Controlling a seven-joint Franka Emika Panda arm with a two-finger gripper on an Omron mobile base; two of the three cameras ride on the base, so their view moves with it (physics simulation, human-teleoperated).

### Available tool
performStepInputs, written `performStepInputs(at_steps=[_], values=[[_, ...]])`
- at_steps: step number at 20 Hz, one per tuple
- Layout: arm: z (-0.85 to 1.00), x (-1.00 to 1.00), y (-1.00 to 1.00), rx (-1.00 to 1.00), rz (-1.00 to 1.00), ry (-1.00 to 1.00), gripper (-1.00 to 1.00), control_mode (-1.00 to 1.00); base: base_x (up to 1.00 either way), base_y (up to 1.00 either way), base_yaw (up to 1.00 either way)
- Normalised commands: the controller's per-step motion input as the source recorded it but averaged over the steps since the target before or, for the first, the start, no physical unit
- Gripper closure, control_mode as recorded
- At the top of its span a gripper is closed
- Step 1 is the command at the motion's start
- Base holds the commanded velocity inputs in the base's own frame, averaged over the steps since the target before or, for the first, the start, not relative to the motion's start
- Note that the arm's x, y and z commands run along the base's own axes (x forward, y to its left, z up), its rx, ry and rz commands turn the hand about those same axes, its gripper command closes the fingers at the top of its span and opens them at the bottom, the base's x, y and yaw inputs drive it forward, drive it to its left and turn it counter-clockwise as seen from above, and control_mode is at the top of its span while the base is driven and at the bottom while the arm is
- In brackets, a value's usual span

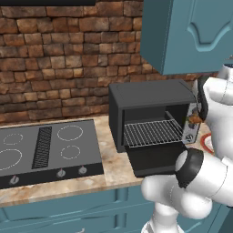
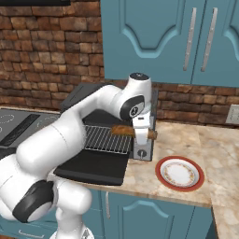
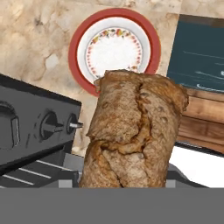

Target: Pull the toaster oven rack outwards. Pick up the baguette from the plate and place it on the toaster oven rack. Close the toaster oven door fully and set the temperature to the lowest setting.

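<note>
While the arm bends forward beside the toaster oven point(image 1: 152, 113) in the left base view, its rack point(image 1: 152, 132) juts over the open door point(image 1: 152, 159); from the right, the pincer point(image 2: 140, 132) grips the baguette point(image 2: 122, 130) above the counter point(image 2: 186, 140), the plate point(image 2: 179, 173) nearby; hand view: baguette before knobs point(image 3: 52, 126).

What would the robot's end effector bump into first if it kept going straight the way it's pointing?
Probably the countertop beside the plate. The end effector, holding the baguette, points downward near the toaster oven's knob side; depth is unclear.
</note>
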Motion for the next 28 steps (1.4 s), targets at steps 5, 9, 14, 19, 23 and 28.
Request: performStepInputs(at_steps=[5,9,14,19,23,28], values=[[0.00,0.04,0.80,-0.01,0.00,0.12,1.00,-1.00,0.00,0.00,0.00],[0.00,0.16,0.67,0.00,-0.04,0.10,1.00,-1.00,0.00,0.00,0.00],[-0.01,0.28,0.55,-0.01,-0.12,0.03,1.00,-1.00,0.00,0.00,0.00],[-0.23,0.20,0.38,0.00,-0.09,-0.03,1.00,-1.00,0.00,0.00,0.00],[-0.36,0.00,0.15,0.00,-0.01,-0.24,1.00,-1.00,0.00,0.00,0.00],[-0.25,0.04,0.07,0.00,0.00,-0.17,1.00,-1.00,0.00,0.00,0.00]])
